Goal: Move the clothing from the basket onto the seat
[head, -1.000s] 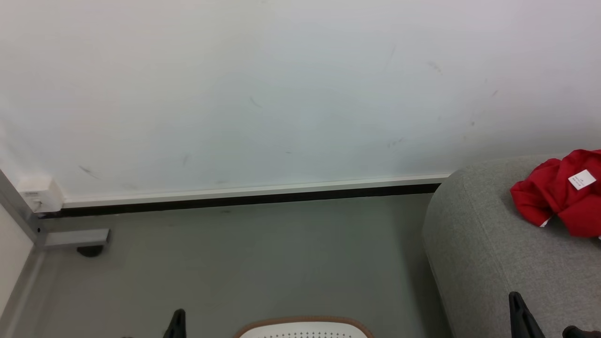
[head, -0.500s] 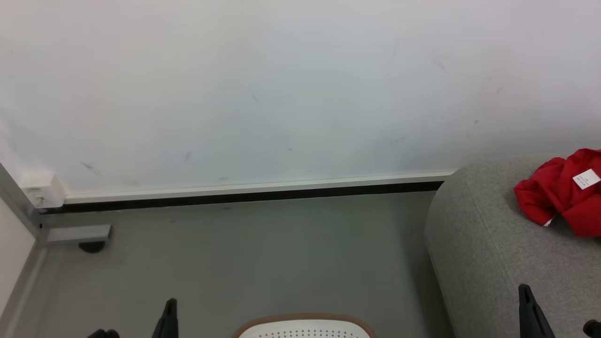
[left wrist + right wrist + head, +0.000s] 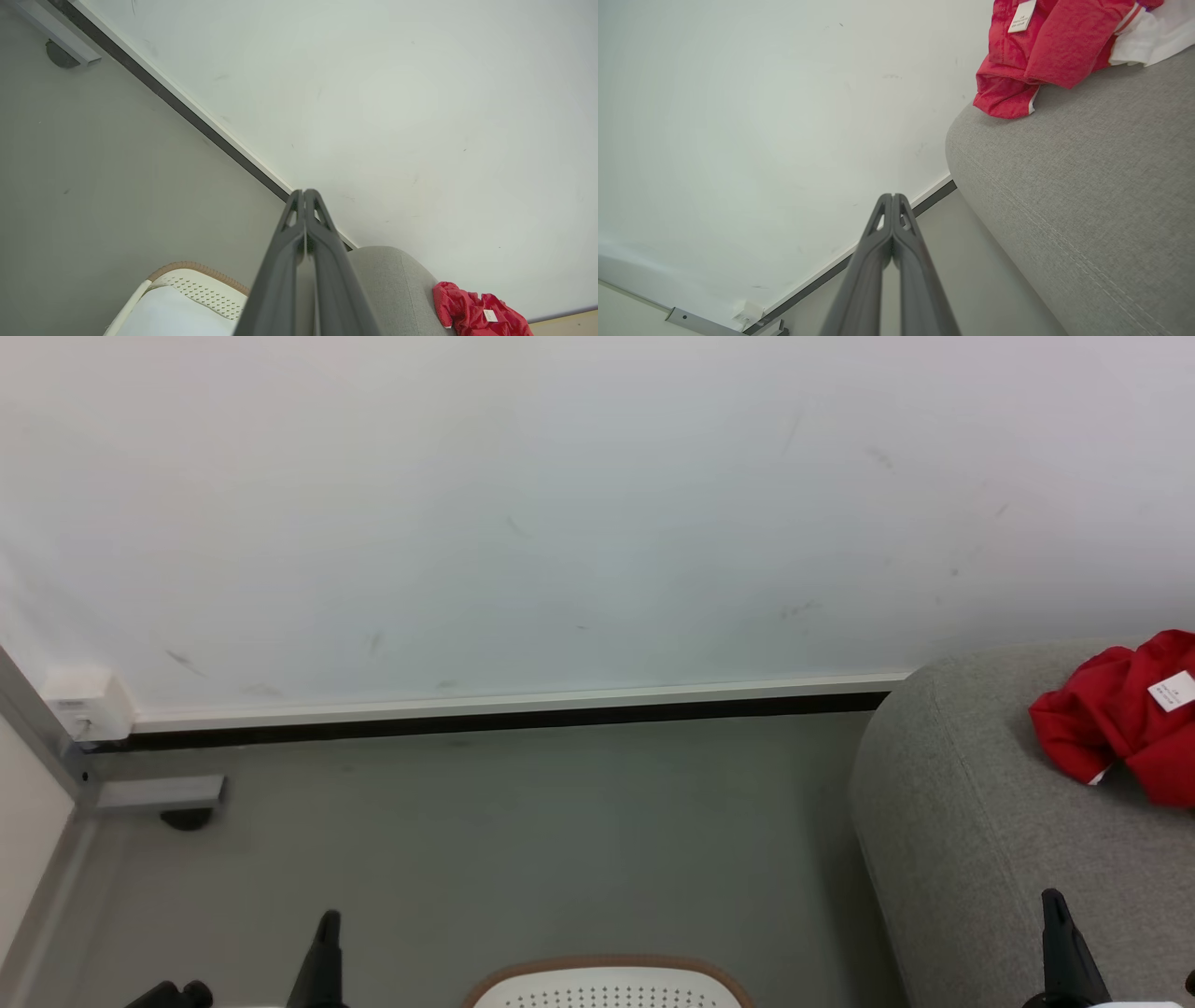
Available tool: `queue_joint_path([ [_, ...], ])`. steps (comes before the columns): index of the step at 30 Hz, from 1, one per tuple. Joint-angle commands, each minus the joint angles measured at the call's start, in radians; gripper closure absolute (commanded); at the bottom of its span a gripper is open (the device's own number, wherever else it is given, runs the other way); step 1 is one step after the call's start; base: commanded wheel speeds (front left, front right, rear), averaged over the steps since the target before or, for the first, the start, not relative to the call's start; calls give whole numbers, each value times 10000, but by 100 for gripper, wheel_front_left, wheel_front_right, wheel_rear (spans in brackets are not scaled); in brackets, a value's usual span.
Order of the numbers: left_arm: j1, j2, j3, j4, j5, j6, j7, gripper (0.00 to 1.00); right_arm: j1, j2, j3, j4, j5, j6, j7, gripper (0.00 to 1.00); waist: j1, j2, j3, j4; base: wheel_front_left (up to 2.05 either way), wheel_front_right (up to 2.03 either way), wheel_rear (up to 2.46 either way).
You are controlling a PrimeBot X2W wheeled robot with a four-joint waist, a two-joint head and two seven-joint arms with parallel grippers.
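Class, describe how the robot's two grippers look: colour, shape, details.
The left gripper and right gripper look alike: each has two long, dark grey, matt fingers tapering to a narrow tip, with small triangular cut-outs near the tip.

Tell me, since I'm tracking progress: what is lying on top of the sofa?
Red clothing with a white label lies bunched on the sofa, near its rounded end. The cushion beneath the heap is covered.
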Motion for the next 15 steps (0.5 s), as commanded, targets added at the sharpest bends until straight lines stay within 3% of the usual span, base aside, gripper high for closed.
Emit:
queue_joint_path([
  [1, -268, 8, 114, -138, -364, -51, 89, 100, -331, -108, -49, -163, 385, -8, 81, 100, 0, 0, 10, 9, 0, 0, 0],
  [15, -461, -23, 397, -220, -1797, -139, 491, 100, -504, -140, -136, -201, 2028, -11, 476, 100, 0, 0, 92, 75, 0, 0, 0],
])
